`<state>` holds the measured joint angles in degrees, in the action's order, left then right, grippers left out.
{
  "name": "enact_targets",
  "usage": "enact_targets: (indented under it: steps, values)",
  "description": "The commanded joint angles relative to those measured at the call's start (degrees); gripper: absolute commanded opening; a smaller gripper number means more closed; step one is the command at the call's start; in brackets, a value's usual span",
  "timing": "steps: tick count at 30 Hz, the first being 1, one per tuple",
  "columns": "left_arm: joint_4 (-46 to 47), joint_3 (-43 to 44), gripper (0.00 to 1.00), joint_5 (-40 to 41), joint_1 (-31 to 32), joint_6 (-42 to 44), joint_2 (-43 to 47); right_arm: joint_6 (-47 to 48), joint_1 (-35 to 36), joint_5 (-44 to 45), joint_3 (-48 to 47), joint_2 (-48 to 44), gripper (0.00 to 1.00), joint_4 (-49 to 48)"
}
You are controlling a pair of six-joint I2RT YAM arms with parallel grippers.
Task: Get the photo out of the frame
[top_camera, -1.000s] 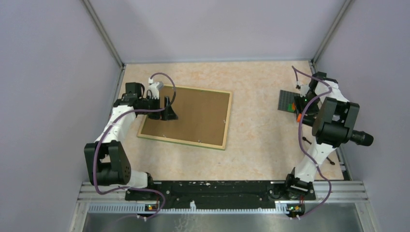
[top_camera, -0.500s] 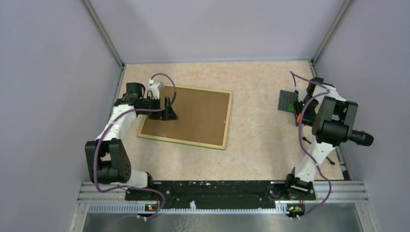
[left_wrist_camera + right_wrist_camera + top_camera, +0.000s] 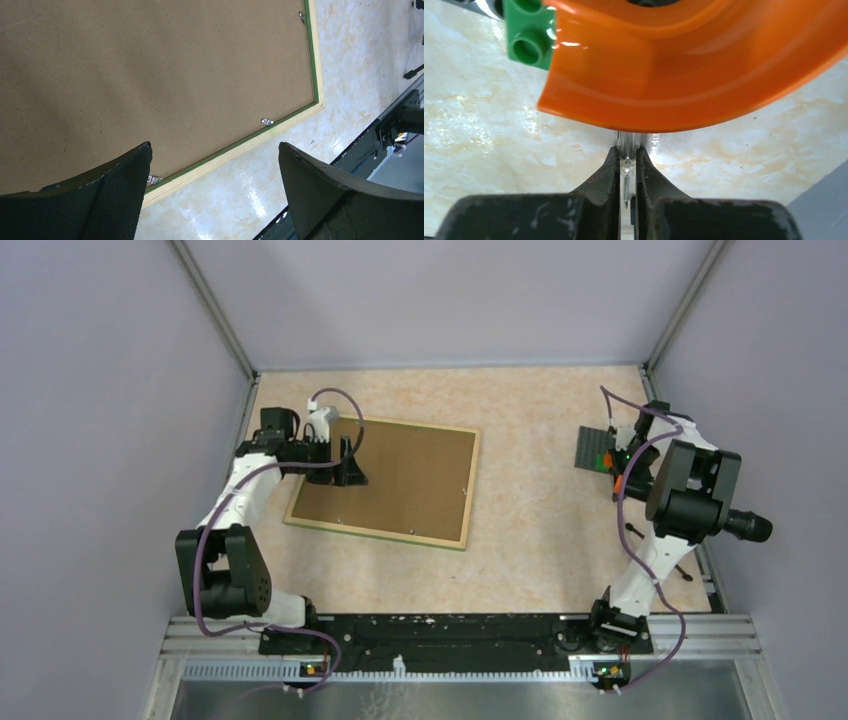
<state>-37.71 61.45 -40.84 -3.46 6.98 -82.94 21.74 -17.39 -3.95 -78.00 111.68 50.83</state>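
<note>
Frame lies back-up under wide-open left claw at its left end; right claw, well apart, pinches clear sliver.

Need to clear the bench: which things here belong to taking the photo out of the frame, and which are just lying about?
Job: frame, lying back up; left gripper, open above it. The photo is hidden.
Lying about: orange curved piece; green brick; dark grey baseplate.

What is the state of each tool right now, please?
The left tool is open, holding nothing, over the frame's back.
The right tool is closed on a thin clear piece.
</note>
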Motion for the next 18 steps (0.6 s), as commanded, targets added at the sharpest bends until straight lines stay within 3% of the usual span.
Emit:
enact_targets:
  steps: [1, 7, 18]
  values:
    - [-0.10, 2.36, 0.99, -0.86, 0.21, -0.06, 0.23, 2.22, -0.10, -3.98, -0.26, -4.19, 0.00, 2.19]
    - [-1.26, 3.32, 0.99, -1.06, 0.15, 0.75, 1.73, 4.22, 2.34, -9.84, -4.06, -7.41, 0.00, 4.39]
    - [-5.16, 9.95, 0.99, -1.73, -0.11, 2.50, 4.72, 6.92, 16.58, -18.15, -18.27, -12.13, 0.00, 4.33]
